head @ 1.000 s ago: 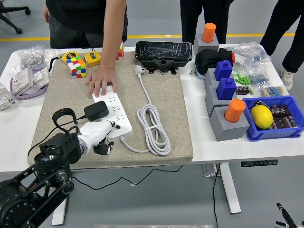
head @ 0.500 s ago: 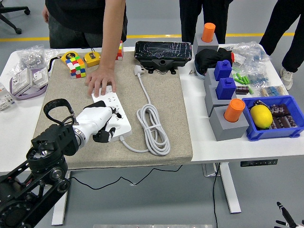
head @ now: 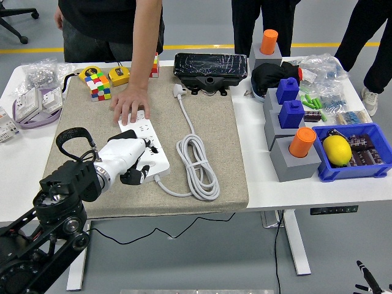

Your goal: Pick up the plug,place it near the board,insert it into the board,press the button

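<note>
The white power strip point(head: 160, 158) lies on the beige mat point(head: 208, 128), its white cord point(head: 197, 166) coiled to the right. My left hand point(head: 138, 162), white with dark fingertips, lies over the strip's middle with its fingers curled down onto it. The black plug is partly hidden behind this hand, so I cannot tell whether the fingers grip it. A black cable loop point(head: 72, 137) arches up behind my wrist. A person's hand point(head: 130, 104) rests flat on the strip's far end. My right hand's dark fingertips show at the bottom right corner.
Colour cubes point(head: 98, 84) and a yellow tape measure point(head: 120, 76) sit at the mat's far left. A black device point(head: 203, 66) is at the back. Grey blocks with blue and orange pegs point(head: 294, 131) and a blue bin point(head: 355, 153) stand on the right.
My left hand rose a little over the strip and now partly covers the black plug, which stood uncovered on the strip one second ago. The person's hand stayed put.
</note>
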`<state>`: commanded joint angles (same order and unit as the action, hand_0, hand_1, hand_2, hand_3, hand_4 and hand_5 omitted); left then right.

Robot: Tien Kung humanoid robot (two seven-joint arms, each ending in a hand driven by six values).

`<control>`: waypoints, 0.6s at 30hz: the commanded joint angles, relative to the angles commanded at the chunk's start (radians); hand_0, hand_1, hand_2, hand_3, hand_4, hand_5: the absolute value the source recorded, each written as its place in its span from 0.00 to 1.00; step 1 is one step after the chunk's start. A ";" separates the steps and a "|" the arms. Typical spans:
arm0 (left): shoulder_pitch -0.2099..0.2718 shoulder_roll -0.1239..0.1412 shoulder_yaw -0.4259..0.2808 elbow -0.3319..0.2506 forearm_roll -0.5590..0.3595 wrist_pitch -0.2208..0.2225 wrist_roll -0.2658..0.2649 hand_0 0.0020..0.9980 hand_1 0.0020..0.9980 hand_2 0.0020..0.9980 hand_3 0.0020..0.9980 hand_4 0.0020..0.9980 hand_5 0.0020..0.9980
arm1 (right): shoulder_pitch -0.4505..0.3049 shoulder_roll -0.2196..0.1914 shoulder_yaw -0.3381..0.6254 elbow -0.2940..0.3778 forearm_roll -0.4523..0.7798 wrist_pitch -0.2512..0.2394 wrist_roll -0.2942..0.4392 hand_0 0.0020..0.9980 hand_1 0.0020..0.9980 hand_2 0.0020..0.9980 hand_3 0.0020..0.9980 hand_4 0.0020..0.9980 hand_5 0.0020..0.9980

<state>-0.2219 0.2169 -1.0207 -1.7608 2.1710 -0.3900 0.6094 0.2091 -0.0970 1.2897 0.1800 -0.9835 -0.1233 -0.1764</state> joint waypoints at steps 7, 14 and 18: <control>0.000 0.000 0.002 0.011 -0.004 -0.006 -0.001 0.19 0.02 0.12 0.82 0.52 0.00 | 0.001 0.000 -0.001 0.000 0.001 0.000 0.000 0.78 0.73 0.71 0.73 1.00 0.94; 0.011 0.000 0.006 0.045 -0.011 -0.009 -0.006 0.19 0.02 0.12 0.76 0.51 0.00 | -0.003 0.000 -0.002 0.000 -0.001 -0.001 -0.001 0.78 0.73 0.71 0.73 1.00 0.94; 0.013 0.000 0.007 0.067 -0.013 -0.005 -0.011 0.19 0.02 0.12 0.77 0.51 0.00 | -0.005 0.000 -0.003 0.000 0.000 -0.001 -0.002 0.78 0.73 0.71 0.73 1.00 0.94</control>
<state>-0.2093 0.2167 -1.0133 -1.6937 2.1584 -0.3948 0.5983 0.2039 -0.0969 1.2863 0.1800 -0.9835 -0.1239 -0.1780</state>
